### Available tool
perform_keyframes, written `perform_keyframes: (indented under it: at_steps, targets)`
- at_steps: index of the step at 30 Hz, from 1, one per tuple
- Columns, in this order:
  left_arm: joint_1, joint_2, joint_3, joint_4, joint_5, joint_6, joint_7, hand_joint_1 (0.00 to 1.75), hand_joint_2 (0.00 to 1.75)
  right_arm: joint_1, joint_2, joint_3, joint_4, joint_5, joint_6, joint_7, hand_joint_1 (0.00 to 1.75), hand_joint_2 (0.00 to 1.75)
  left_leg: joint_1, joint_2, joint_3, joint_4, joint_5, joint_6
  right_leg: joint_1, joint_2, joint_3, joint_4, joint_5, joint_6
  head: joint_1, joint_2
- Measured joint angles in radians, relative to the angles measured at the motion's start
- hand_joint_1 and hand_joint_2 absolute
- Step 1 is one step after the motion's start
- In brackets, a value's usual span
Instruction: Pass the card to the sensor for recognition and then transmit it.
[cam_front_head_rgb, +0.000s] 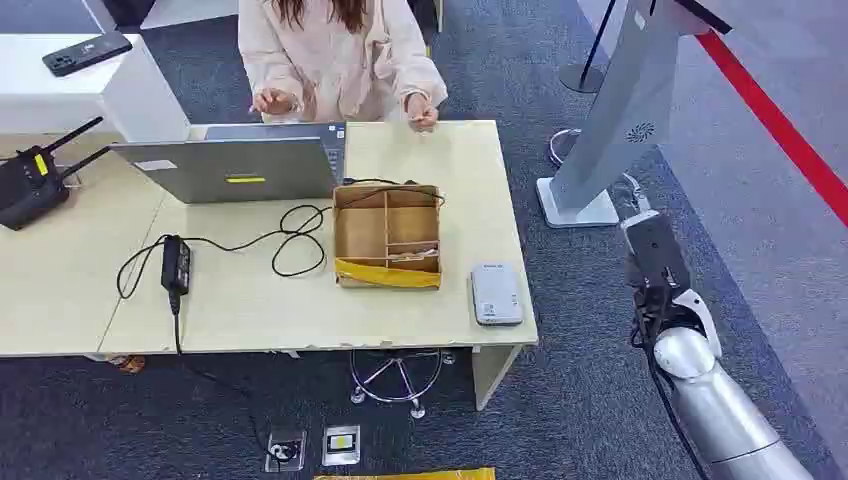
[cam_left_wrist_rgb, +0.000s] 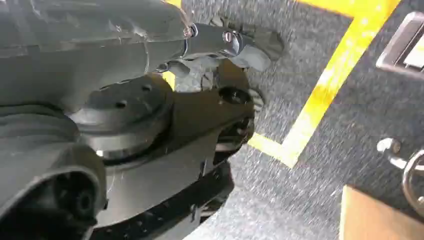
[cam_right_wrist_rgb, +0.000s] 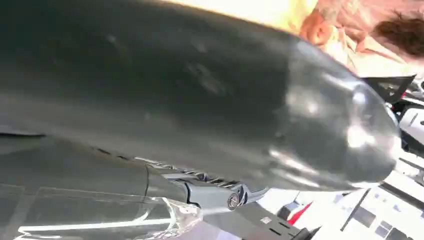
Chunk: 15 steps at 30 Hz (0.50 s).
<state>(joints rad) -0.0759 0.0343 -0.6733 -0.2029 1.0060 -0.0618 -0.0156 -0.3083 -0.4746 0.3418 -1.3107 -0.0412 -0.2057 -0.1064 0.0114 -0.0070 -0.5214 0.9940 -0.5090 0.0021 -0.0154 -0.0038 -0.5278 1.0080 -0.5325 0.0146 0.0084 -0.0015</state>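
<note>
1. Right arm (cam_front_head_rgb: 715, 405) rises at five o'clock; right hand (cam_front_head_rgb: 655, 250) hangs off the table's edge — whether its fingers are apart or together, I cannot tell.
2. Left hand (cam_left_wrist_rgb: 235, 47) hangs over carpet, fingers curled in, empty.
3. Cards (cam_front_head_rgb: 412, 257) lie in the cardboard box (cam_front_head_rgb: 387, 236) at table centre; card reader (cam_front_head_rgb: 496, 293) just beside, at four o'clock.
4. Likely light, stiff, slick — pinch by an edge.

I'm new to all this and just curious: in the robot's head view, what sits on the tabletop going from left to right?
Black router → power adapter → laptop → cardboard box with compartments → grey sensor. Past the table's right edge rises the robot's right arm.
</note>
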Motion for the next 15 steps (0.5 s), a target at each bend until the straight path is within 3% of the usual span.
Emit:
perform_keyframes:
  at_steps: [3,4,9,12,15]
  targets:
    - [0.000,0.000,0.000,0.000,0.000,-0.011,0.001,0.00,0.00,-0.004,0.000,0.010,-0.002,0.018,0.008,0.012,0.00,0.00,0.000,0.000,0.000,0.000,0.000,0.000,0.000,0.000,0.000,0.000,0.000,0.000,0.000,0.000]
    - [0.000,0.000,0.000,0.000,-0.001,-0.010,0.001,0.00,0.00,-0.008,0.000,0.014,-0.004,0.059,0.005,0.034,0.00,1.75,0.000,0.000,0.000,0.000,0.000,0.000,0.000,0.000,0.000,0.000,0.000,0.000,0.000,0.000]
    - [-0.001,0.000,0.000,0.000,-0.003,0.003,0.001,0.00,0.00,-0.068,0.007,0.066,-0.029,0.306,-0.021,0.162,0.00,1.75,0.000,0.000,0.000,0.000,0.000,0.000,0.000,0.000,0.000,0.001,0.000,0.000,0.000,0.000]
    - [-0.006,0.000,-0.004,0.000,-0.005,0.013,0.000,0.00,0.00,-0.139,0.018,0.128,-0.046,0.576,-0.018,0.270,0.00,1.75,0.000,0.000,0.000,0.000,0.001,0.000,0.000,0.001,0.000,0.001,0.000,0.000,0.000,0.000]
    - [-0.015,0.000,-0.010,0.000,-0.004,0.019,0.000,0.00,0.00,-0.207,0.030,0.202,-0.051,0.752,0.010,0.332,0.00,1.75,0.000,0.000,-0.001,0.000,0.001,0.000,0.000,0.000,0.000,0.001,0.000,0.000,0.000,0.000]
